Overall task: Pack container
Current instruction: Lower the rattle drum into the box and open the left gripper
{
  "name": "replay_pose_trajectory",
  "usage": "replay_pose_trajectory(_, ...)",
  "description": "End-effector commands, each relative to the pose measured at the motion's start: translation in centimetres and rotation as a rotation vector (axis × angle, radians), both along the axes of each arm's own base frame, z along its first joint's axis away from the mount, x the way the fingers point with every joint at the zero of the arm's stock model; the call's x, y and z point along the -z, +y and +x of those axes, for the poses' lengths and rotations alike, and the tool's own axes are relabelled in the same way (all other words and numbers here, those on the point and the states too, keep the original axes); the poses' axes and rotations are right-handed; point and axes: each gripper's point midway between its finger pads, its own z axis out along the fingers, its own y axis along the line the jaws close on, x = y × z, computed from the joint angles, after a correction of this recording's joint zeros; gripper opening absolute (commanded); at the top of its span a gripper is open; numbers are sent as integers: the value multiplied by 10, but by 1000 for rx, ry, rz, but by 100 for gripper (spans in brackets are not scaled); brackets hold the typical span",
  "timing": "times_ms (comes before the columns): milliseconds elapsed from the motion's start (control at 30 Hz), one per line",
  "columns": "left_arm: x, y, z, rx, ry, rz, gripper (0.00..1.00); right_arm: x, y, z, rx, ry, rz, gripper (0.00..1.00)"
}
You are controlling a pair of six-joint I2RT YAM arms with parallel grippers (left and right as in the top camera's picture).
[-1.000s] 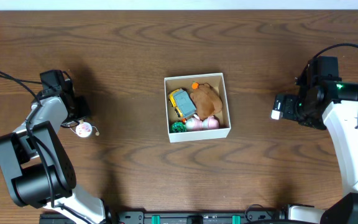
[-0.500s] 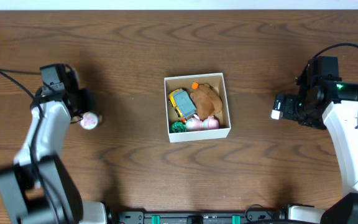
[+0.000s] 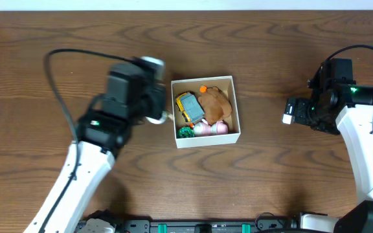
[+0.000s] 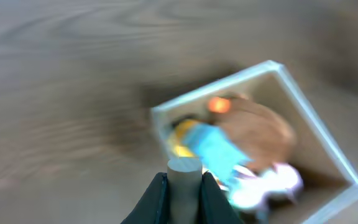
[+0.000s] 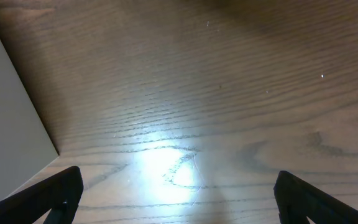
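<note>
The container (image 3: 207, 138), a square white-walled box with a brown inside, sits mid-table. It holds a yellow and blue toy car (image 3: 189, 107), a brown plush (image 3: 215, 103), pink toys (image 3: 210, 127) and a green piece (image 3: 185, 131). My left gripper (image 3: 162, 118) hovers at the container's left wall, shut on a small toy. In the blurred left wrist view the toy's pale cylindrical stem (image 4: 184, 171) sits between the fingers (image 4: 184, 182), with the container (image 4: 309, 118) just ahead. My right gripper (image 3: 290, 111) is open and empty over bare wood at the right, as its wrist view shows (image 5: 179, 193).
The dark wooden table (image 3: 109, 39) runs across the whole view. A black cable (image 3: 57, 84) loops behind the left arm. A pale flat surface (image 5: 5, 124) fills the left edge of the right wrist view.
My left arm has swung from the far left of the table to the container's left wall, carrying the small toy off the wood. The right arm has not moved.
</note>
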Motion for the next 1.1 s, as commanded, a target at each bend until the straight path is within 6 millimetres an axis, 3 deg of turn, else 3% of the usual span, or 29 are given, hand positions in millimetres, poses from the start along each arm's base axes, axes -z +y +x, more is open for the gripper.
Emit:
replay_pose_trajectory(0, 14, -35, -10, 175, -17, 90, 6, 2, 0, -1, -12, 7, 1, 99)
replay_pose_trajectory(233, 60, -80, -12, 398, -17, 215, 6, 2, 0, 0, -12, 1, 0, 99)
replay_pose_trajectory(500, 90, -89, -2, 407, 22, 232, 8, 2, 0, 0, -13, 2, 0, 99)
replay_pose_trajectory(567, 89, -89, -2, 407, 21, 231, 59, 2, 0, 0, -13, 3, 0, 99)
replay_pose_trajectory(600, 88, -89, -2, 407, 18, 230, 75, 2, 0, 0, -13, 2, 0, 99)
replay_pose_trajectory(667, 86, -89, -2, 406, 13, 228, 98, 2, 0, 0, -13, 2, 0, 99)
replay_pose_trajectory(867, 61, -82, -1, 337, -26, 198, 98, 2, 0, 0, -31, 0, -4, 99)
replay_pose_trajectory(967, 45, -61, -1, 250, -44, 226, 98, 2, 0, 1, -31, -1, -4, 99)
replay_pose_trajectory(1067, 32, -26, -1, 101, -32, 255, 98, 2, 0, 2, -31, -7, -4, 99)
